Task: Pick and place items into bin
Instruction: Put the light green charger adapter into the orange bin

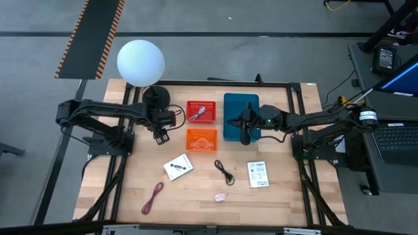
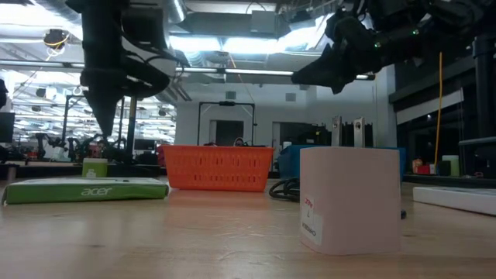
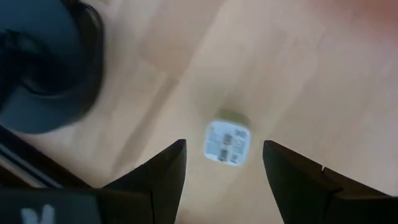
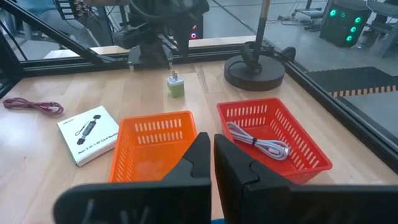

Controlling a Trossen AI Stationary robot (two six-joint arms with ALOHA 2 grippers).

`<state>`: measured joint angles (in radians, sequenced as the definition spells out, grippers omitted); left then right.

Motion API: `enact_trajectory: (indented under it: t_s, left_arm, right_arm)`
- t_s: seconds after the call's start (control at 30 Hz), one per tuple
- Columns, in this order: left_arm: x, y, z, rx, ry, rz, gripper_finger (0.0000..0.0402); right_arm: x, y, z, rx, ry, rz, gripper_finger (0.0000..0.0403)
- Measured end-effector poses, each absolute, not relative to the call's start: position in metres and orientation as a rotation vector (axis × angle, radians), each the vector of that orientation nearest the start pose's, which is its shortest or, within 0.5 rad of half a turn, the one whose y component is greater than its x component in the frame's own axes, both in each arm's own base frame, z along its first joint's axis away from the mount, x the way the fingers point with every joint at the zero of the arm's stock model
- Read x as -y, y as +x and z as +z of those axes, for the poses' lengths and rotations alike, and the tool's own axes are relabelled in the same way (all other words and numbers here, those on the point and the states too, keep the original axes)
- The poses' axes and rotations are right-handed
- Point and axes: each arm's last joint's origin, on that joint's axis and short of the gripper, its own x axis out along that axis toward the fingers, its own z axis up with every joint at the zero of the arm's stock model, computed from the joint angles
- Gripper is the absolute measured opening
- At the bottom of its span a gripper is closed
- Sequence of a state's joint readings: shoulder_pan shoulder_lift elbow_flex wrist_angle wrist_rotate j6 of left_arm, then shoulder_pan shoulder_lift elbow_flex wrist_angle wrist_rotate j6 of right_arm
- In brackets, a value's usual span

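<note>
My left gripper (image 3: 224, 168) is open and points down over a small white and green plug block (image 3: 227, 142), one finger on either side and above it, touching nothing. The block stands on the table (image 4: 176, 86) left of the orange basket (image 1: 201, 139). My right gripper (image 4: 213, 155) is shut and hovers over the blue bin (image 1: 234, 108). Two white packets (image 1: 177, 167) (image 1: 258, 173), a black cord (image 1: 224, 171), a dark-red cord (image 1: 152, 198) and a tiny pink piece (image 1: 220, 196) lie flat on the near half of the table.
A red basket (image 4: 273, 140) behind the orange one holds a pale cable (image 4: 258, 144). The white globe lamp (image 1: 140, 62) stands on a round black base (image 1: 155, 96) at the far left, close to my left arm. A black frame (image 1: 297, 104) borders the table.
</note>
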<state>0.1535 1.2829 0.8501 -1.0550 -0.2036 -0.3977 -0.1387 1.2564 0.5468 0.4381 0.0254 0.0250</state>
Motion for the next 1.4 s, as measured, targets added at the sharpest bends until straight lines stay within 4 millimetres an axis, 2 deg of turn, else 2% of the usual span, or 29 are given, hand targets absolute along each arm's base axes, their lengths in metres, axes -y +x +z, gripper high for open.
enact_trajectory:
  t_s: [0.3, 1.13, 1.27, 1.4]
  left_arm:
    - [-0.036, 0.205, 0.197, -1.508, -0.299, 0.556, 0.0207]
    - [-0.04, 0.225, 0.154, -1.678, -0.233, 0.569, 0.0206]
    - [-0.04, 0.226, 0.15, -1.707, -0.218, 0.545, 0.0189]
    - [-0.039, 0.225, 0.148, -1.745, -0.237, 0.492, 0.0155]
  right_arm:
    - [0.037, 0.261, 0.204, -0.286, 0.036, -0.166, 0.0005]
    - [0.037, 0.263, 0.203, -0.274, 0.036, -0.165, 0.0005]
    - [0.037, 0.263, 0.203, -0.274, 0.037, -0.166, 0.0005]
    - [0.037, 0.263, 0.203, -0.274, 0.037, -0.166, 0.0005]
